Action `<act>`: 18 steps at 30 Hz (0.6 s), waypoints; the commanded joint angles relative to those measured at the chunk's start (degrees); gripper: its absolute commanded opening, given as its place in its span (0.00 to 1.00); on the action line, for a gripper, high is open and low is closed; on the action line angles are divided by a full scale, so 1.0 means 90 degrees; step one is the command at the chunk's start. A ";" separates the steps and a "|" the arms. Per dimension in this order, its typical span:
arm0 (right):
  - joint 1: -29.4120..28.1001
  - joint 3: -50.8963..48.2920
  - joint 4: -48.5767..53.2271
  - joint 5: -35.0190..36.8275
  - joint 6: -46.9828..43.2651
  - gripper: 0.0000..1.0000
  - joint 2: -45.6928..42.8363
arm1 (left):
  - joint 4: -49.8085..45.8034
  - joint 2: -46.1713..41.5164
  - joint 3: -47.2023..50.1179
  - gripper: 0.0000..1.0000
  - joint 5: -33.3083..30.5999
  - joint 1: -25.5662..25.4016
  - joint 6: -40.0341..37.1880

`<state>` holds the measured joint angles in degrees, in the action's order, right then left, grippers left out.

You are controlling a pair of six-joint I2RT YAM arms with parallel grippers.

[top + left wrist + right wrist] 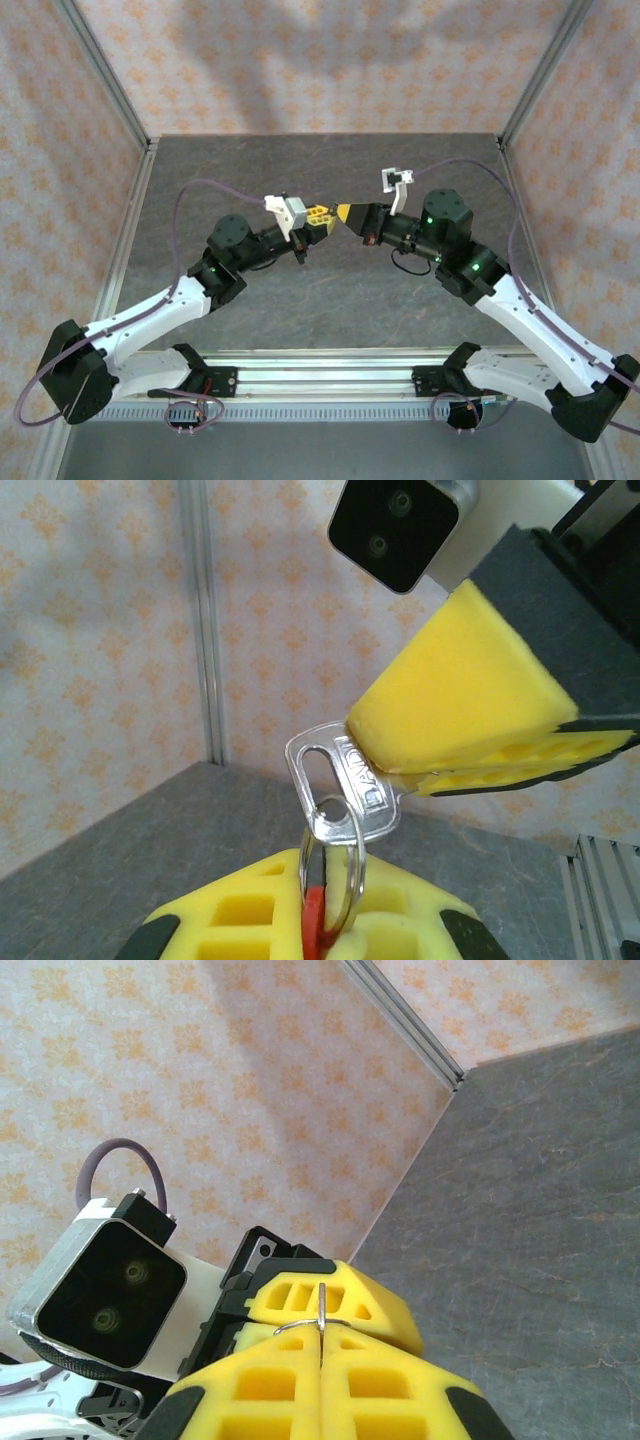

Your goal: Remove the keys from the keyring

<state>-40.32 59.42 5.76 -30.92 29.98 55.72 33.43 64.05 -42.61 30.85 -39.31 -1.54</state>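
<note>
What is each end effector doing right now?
Left end effector: closed on the keyring.
Right end effector: closed on the key.

The only readable writing, seen from the left wrist, is a short row of capital letters stamped across the head of the silvery key point(345, 790). They look like "DAND", though the last letters are unclear and the row's end is hidden.
</note>
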 commanded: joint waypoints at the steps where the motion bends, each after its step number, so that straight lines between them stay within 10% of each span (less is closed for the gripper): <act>1: 0.0036 -0.0102 -0.0253 0.0157 -0.0227 0.00 -0.0259 | -0.0204 -0.0254 -0.0148 0.00 -0.0166 0.0012 -0.0084; 18: 0.0012 -0.1020 -0.0539 -0.0101 -0.2710 0.00 -0.1381 | -0.3047 -0.0195 -0.1424 0.00 0.0571 0.0110 0.0025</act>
<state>-40.47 51.35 3.25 -32.03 11.97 46.98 10.48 62.98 -52.14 37.32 -39.88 -1.58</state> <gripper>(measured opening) 0.048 0.065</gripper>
